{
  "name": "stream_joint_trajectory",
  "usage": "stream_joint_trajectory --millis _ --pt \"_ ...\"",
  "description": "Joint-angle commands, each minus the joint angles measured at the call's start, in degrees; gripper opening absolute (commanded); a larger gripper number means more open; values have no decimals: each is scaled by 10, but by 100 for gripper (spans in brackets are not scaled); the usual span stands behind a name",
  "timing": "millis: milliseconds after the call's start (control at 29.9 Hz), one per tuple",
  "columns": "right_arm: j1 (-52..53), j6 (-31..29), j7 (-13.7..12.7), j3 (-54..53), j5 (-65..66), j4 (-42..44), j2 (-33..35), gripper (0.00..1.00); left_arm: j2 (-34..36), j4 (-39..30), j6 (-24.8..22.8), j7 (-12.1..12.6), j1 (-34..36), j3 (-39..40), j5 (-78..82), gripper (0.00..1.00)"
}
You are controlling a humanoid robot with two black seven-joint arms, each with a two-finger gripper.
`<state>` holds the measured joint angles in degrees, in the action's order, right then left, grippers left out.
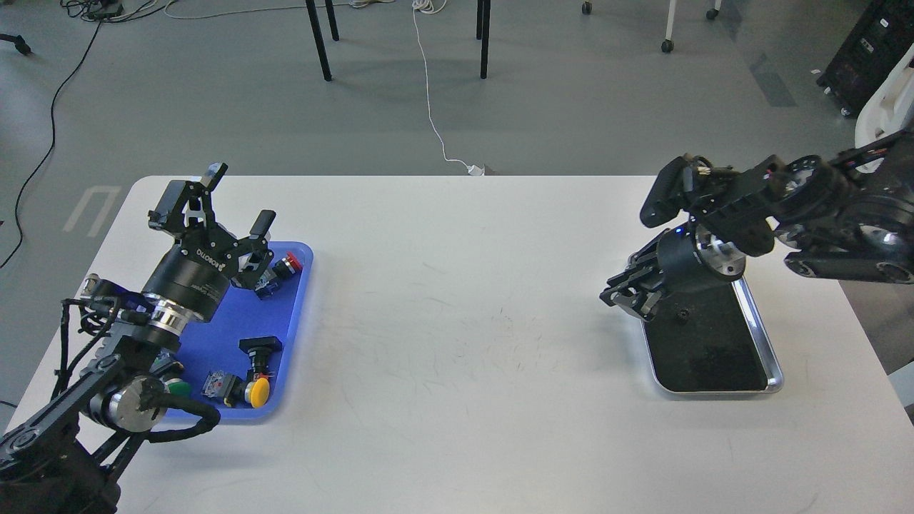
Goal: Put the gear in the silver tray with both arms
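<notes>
Here your left gripper (227, 200) hangs above the far end of the blue tray (214, 335), its two fingers spread wide and nothing between them. Just beside it, toward the tabletop's middle, sits a red push-button (288, 263); nearer you from that gripper lie a black-capped button (258, 350), a yellow one (258, 391) and a green one (176, 388), all inside the blue tray.

Your right gripper (628, 300) sits at the far left corner of the silver tray (764, 343), pointing down and toward the middle of the tabletop (457, 321). It is dark and seen at an angle, so you cannot tell whether its fingers are apart or pressed together, but there is nothing to be seen between them. The silver tray stretches from that gripper toward you, flat on the tabletop, its dark bottom showing. Just beside the gripper, on the tray's bottom, lies a small dark round piece (683, 313), too small to identify as the gear.

The two grippers are well apart, with bare white tabletop between them.
</notes>
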<state>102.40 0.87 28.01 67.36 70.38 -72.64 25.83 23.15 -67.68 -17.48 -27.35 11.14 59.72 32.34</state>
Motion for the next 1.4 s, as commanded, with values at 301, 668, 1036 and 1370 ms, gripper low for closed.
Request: stream_joint_trajectory --millis 301,668,1036,1370 --pt "-98 4 0 -3 12 32 89 11 -16 -3 1 3 0 0 2 98" --pt "-152 19 0 -9 12 76 69 15 -16 -3 1 3 0 -2 2 98" --pt "-176 26 0 -28 11 81 68 27 -14 -4 1 4 0 -2 3 98" --pt "-172 27 0 -65 -31 77 78 95 -17 -8 3 4 0 -2 3 98"
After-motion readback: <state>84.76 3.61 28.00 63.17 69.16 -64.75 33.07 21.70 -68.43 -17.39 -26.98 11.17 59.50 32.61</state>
